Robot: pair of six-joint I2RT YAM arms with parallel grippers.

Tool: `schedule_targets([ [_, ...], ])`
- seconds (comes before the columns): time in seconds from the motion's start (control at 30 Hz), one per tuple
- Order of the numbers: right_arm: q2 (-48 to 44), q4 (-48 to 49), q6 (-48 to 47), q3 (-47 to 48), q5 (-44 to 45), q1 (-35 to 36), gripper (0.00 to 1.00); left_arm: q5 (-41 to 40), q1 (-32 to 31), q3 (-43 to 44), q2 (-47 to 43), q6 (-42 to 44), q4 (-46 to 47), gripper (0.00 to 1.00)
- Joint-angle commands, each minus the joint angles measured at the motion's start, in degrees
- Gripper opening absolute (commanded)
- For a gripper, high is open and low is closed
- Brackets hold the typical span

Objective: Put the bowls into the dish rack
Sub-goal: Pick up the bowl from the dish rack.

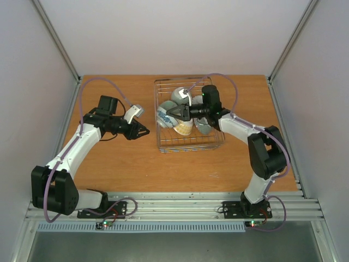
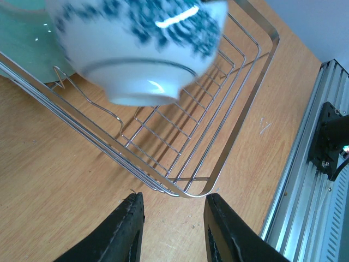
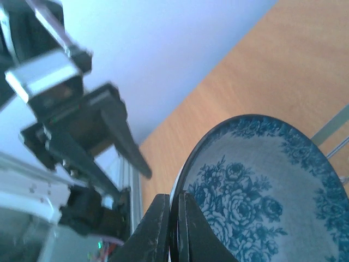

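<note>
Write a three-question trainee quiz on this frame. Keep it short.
1. True or false: the left tool holds a bowl.
2. How does the right tool hold the blue-flowered bowl? A) pinching the rim B) gripping the foot C) cupping it from below
3. Fill in: the green bowl sits in the wire ____.

Key: 1 false, its jaws are open and empty; 2 A; 3 rack.

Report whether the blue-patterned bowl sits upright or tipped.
Tipped: the blue-patterned bowl is on edge, its foot facing sideways, rim pinched by the right gripper.
</note>
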Motion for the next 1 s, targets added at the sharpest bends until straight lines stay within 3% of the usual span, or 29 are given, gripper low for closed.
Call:
schedule_targets([
  [0.0,5.9,58.4,40.6,-6.7,0.1,-2.4,0.01,0.9,0.5,-0.2,-0.3,0.9,1.0,0.32],
  [0.07,12.2,73.4,52.1,-6.0,1.4,-2.6,0.01,1.0,0.5,-0.2,-0.3,0.9,0.9,0.32],
  [0.1,13.7,74.9,53.8,-5.6,2.3,-2.5,0.01,1.0,0.5,-0.1,-0.3,0.9,0.8,0.32],
  [0.67,1.5,74.7,51.4,-20.4,18.9,-0.5,0.01,1.3,0.5,-0.2,-0.1,0.8,1.0,0.32],
  [0.97,2.1,75.1,54.4,-22.1,25.5,1.7,0.01,1.5,0.5,-0.2,-1.2,0.6,1.0,0.32],
])
